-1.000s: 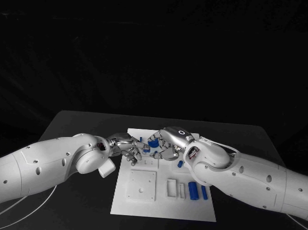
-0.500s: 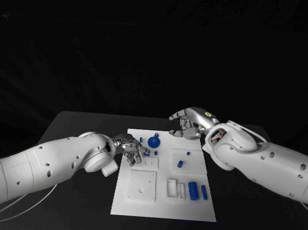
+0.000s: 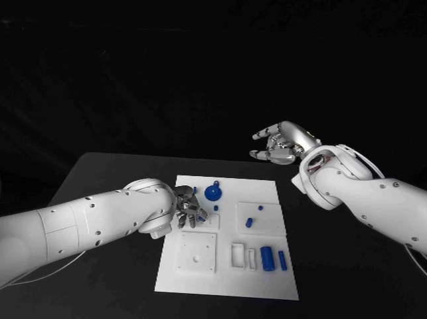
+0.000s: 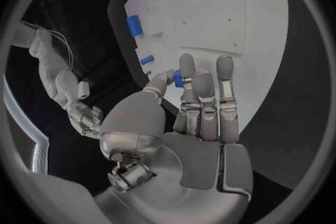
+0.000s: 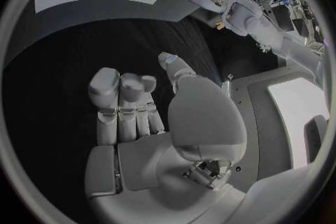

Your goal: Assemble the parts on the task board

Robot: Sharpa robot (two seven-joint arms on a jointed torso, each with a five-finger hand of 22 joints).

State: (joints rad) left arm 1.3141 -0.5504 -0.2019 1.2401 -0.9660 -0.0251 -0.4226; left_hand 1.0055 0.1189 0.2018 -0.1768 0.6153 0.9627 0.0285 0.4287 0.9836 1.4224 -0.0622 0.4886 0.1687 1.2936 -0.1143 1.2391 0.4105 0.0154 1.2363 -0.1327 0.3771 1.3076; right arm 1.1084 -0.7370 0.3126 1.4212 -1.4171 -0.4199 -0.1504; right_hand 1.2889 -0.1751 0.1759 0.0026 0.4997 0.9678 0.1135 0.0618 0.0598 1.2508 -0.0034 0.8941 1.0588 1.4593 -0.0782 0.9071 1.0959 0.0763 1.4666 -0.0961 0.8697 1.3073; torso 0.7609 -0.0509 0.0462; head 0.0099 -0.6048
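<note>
Black table [image 3: 108, 173] bearing white task board [image 3: 271, 279]; dark backdrop.

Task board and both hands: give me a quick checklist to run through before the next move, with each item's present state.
1. Task board lies flat on the table: ok.
2. Right hand is raised clear of the board, past its far right corner, fingers apart and holding nothing: ok.
3. Left hand is over the board's left side, by a small blue part at its fingertips: ok.
4. Left hand has a firm hold on that part: cannot tell.
5. Round blue part sits on the far end of the board, free of both hands: ok.
6. Blue cylinder at the near end is untouched: ok.
</note>
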